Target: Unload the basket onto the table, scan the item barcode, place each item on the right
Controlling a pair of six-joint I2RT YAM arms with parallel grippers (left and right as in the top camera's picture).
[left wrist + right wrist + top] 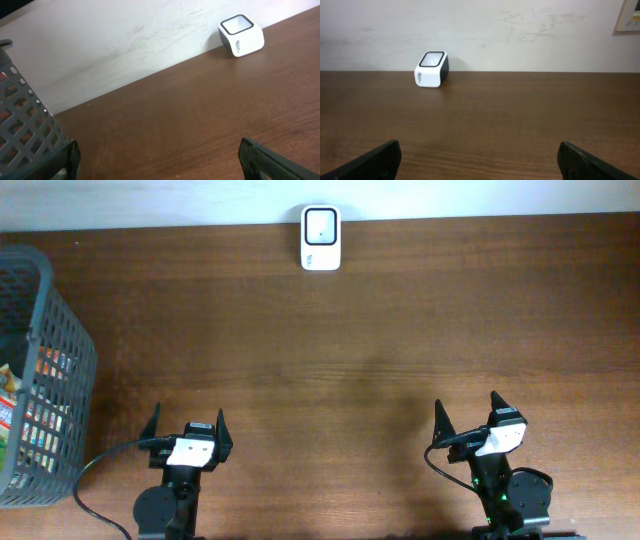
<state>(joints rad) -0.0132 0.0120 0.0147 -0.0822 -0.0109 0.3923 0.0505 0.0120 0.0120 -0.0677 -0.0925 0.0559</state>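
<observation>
Nothing readable on this table right now. The white scanner [431,69], left of centre in the right wrist view, carries a small grey mark on its side face, too blurred to make out. At the overhead's left edge, packets [8,412] inside the basket [65,370] show coloured print, with no letters coming clear.

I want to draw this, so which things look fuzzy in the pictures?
Left wrist view: the close grey basket looks fuzzy; right wrist view: the dark pincer fingers are blurry, the white scanner sharp; overhead view: everything fairly clear.
</observation>
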